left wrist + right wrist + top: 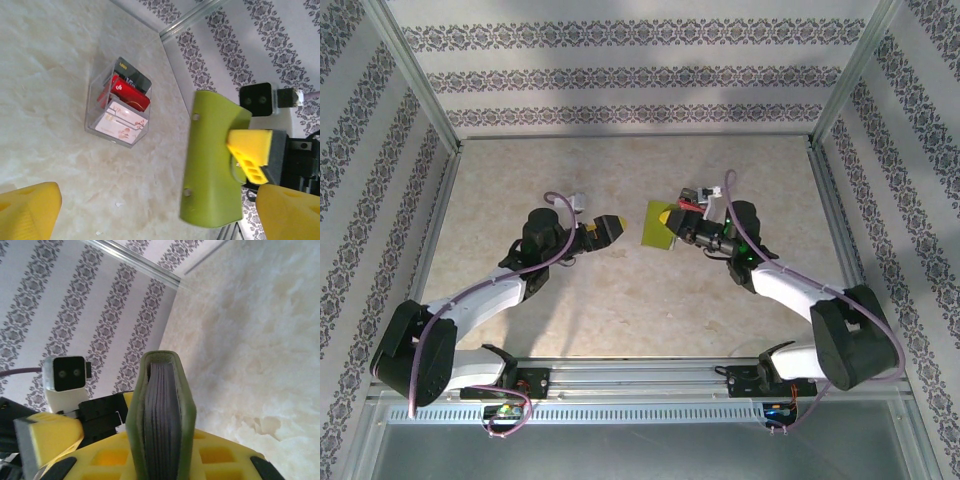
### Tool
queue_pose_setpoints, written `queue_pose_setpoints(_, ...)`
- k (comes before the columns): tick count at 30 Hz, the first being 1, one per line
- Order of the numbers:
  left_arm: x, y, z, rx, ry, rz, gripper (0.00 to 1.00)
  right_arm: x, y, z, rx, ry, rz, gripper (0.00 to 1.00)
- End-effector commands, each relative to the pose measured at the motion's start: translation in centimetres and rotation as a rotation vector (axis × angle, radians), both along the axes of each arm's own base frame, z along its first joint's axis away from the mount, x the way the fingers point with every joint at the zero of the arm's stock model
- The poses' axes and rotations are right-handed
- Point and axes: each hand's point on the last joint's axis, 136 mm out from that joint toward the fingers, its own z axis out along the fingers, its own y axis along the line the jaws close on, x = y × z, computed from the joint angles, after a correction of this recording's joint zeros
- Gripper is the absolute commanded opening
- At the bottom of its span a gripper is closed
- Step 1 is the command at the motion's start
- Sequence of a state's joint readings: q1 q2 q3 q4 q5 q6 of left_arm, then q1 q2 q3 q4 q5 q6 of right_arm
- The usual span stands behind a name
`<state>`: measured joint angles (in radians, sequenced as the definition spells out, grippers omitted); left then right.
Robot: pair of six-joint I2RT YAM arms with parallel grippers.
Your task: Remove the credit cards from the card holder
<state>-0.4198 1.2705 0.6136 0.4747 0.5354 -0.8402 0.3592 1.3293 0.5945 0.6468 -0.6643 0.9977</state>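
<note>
The right end effector (161, 460) is closed on the card holder (160, 405), which is held folded shut and edge-on, apparently lifted off the tabletop (45, 75). The left end effector (608, 230) is spread wide and empty, just beside the card holder. The credit cards (125, 105) are seen on the tabletop apart from the card holder, inside a clear open box. They are judged light, stiff and slick (and easier to pinch, standing upright); an exposed edge should be taken.
</note>
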Motion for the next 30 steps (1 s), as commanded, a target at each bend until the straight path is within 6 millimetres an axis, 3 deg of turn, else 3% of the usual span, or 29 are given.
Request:
queue_pose_setpoints(1, 0.2, 0.0, 2.3, -0.017, -0.089, -0.015, 0.99, -1.4, -0.1, 2.3, 0.040, -0.063, 0.059, 0.10)
queue_pose_setpoints(7, -1.0, -2.6, 3.7, -0.115, -0.151, -0.176, 1.00, -2.2, 0.2, 3.6, 0.068, -0.071, 0.113, 0.11)
queue_pose_setpoints(11, -2.5, -4.9, 5.5, -0.190, -0.236, -0.312, 0.79, -2.8, 0.8, 4.5, 0.096, -0.071, 0.174, 0.10)
queue_pose_setpoints(16, -4.2, -7.3, 5.7, -0.158, -0.259, -0.432, 0.70, -3.6, 1.5, 5.4, 0.106, -0.083, 0.234, 0.10)
queue_pose_setpoints(18, -4.9, -7.8, 5.9, -0.142, -0.274, -0.461, 0.70, -3.7, 1.6, 5.4, 0.104, -0.088, 0.240, 0.10)
queue_pose_setpoints(30, -6.0, -9.2, 5.1, -0.137, -0.243, -0.544, 0.44, -4.5, 3.2, 6.3, 0.103, -0.133, 0.310, 0.09)
